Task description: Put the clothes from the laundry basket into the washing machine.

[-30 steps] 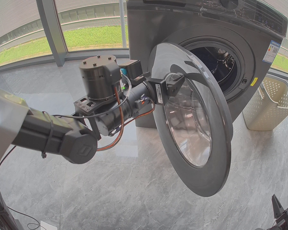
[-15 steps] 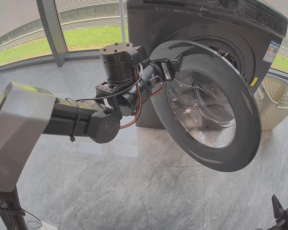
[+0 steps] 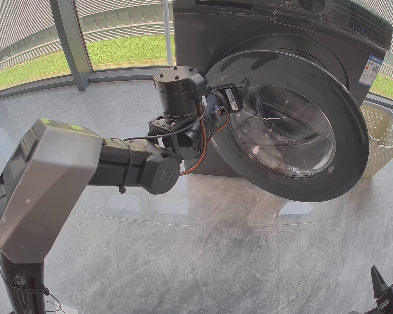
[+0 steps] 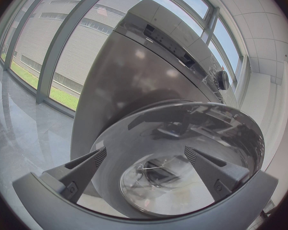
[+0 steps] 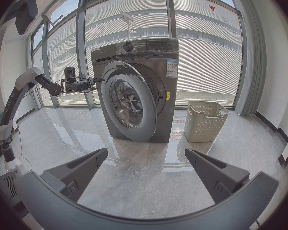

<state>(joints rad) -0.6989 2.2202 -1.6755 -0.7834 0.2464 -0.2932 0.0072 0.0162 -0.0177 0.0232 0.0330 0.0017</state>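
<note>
The washer [image 3: 205, 31] stands on the grey marble floor [image 3: 196, 249], its back to a wall of tall windows [image 3: 30, 31]. The floor's near part, between the robot and the washer, lies open.

The basket [image 3: 382, 140] sits on the floor just beside the washer's right side, apart from it. It is cream plastic with perforated walls and handle slots near the rim. It stands upright with its mouth facing up. In the head view the door's [image 3: 318, 171] right edge covers the basket's left part.

The door is round, with a broad dark grey rim around a bulging glass pane. It stands ajar, its outer face turned toward the robot, and it hides the drum opening from the head view. The right wrist view shows a gap between the door's free edge and the washer front.

The left gripper [image 4: 145, 152] is held high at the door's upper left, fingers spread wide with the door's face right ahead of them. Whether they touch the door cannot be told.

The right gripper [image 5: 145, 154] hangs low at the right, well back from the washer, its fingers also spread and holding nothing.
</note>
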